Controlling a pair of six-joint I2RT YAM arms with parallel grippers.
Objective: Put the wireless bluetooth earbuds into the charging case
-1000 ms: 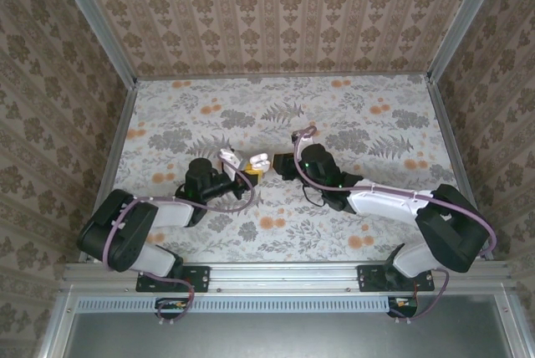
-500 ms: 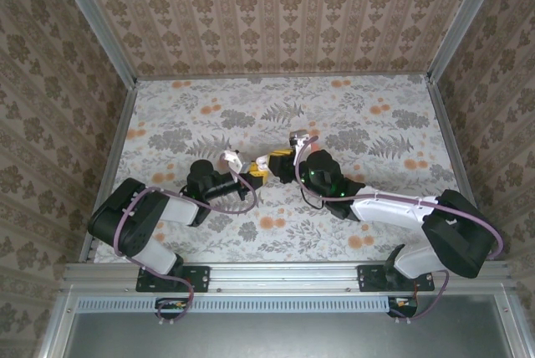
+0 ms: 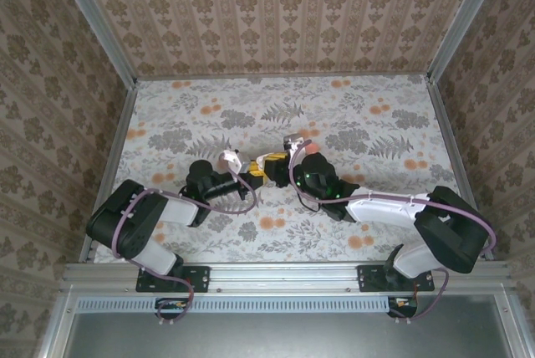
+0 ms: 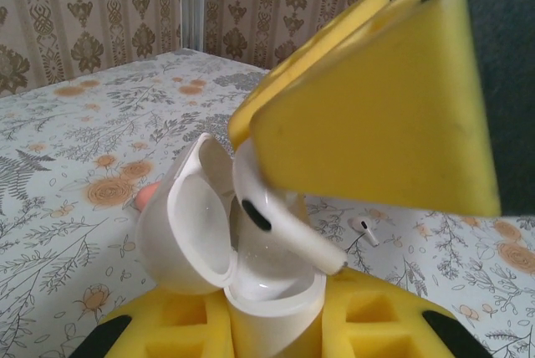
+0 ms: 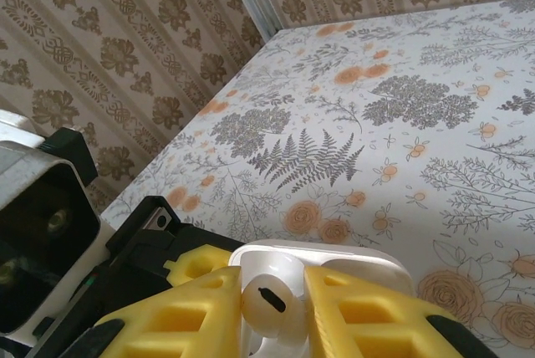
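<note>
My left gripper (image 4: 272,329) is shut on the charging case (image 4: 267,299), a glossy white case held upright between the yellow pads. Its lid (image 4: 188,224) is hinged open to the left. My right gripper (image 5: 276,312) is shut on one of the wireless bluetooth earbuds (image 5: 274,301). It holds this white earbud (image 4: 280,220) tilted right over the case's open mouth, its stem lying across the rim. A second earbud (image 4: 364,228) lies on the table behind. In the top view both grippers (image 3: 248,176) (image 3: 269,162) meet at mid-table.
An orange-pink lump (image 4: 145,196) lies on the flowered table (image 3: 359,115) just behind the open lid. Patterned walls (image 3: 276,15) and metal rails close in the table on three sides. The left arm's black body (image 5: 50,216) is close to my right gripper.
My right gripper has moved left with the earbud until it meets the left gripper over the open case. The left gripper shifted slightly and keeps hold of the case.
</note>
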